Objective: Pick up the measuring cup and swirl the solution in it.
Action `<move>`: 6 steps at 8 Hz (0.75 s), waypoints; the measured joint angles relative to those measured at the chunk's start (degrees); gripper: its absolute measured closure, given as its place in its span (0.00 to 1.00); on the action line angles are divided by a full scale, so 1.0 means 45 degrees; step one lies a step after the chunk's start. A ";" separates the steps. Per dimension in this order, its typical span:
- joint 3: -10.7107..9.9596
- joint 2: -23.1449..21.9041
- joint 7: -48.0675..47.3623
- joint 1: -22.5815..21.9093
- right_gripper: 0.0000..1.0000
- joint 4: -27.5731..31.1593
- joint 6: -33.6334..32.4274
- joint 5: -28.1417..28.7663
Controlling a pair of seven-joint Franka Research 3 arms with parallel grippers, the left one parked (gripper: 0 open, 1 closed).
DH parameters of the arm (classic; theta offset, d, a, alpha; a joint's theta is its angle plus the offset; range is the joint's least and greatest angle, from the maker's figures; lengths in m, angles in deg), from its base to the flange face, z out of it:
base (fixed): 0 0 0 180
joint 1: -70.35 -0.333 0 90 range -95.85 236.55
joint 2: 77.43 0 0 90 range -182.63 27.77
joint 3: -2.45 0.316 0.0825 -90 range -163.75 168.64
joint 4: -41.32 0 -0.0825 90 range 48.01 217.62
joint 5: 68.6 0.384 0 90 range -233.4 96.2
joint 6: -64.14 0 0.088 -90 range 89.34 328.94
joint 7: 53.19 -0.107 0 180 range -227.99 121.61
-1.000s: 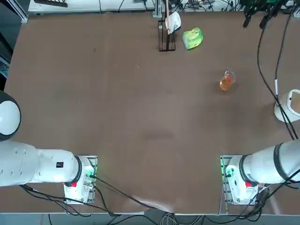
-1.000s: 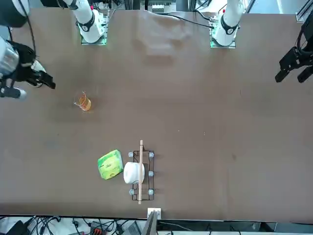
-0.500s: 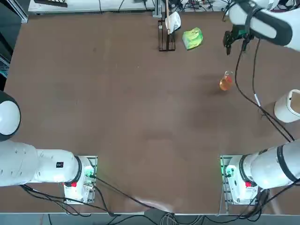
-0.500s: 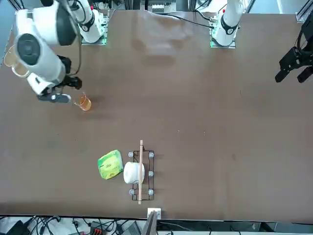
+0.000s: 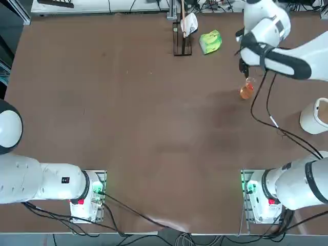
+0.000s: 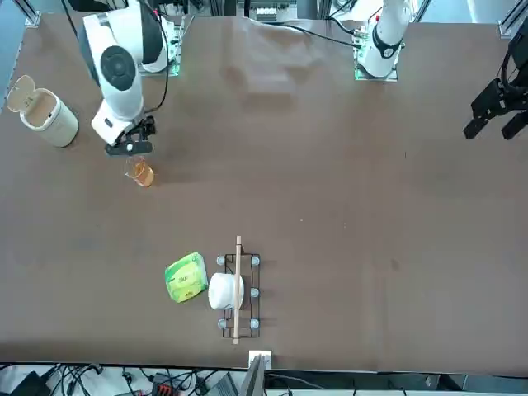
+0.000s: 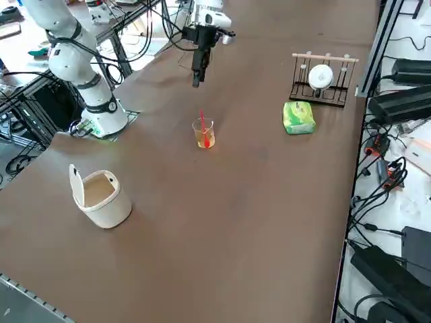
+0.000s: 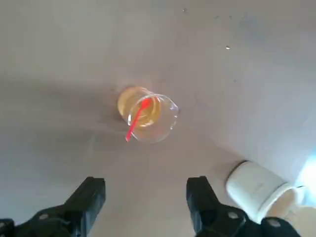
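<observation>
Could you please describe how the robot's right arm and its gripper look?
The right arm has rounded white segments with dark grey bands and round dark joint caps. Black cables run loosely along it. The right gripper is black, with two blocky fingers that carry small round screw heads.

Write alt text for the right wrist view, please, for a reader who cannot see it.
A small clear measuring cup of orange liquid, with a red stick leaning in it, stands on a brown table. The robot's right gripper is open, its two black fingers apart, not touching the cup. A white bin with a raised lid stands nearby.
</observation>
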 joint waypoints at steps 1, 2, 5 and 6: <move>0.0000 -0.0077 -0.0004 -0.0153 0.03 0.0439 0.0308 -0.0505; -0.0002 -0.0095 -0.0071 -0.0184 0.03 0.0867 0.0907 -0.0906; -0.0009 -0.0073 -0.1177 -0.0184 0.07 0.2178 0.2692 -0.2115; -0.0009 -0.0054 -0.1542 -0.0185 0.11 0.2417 0.2960 -0.2479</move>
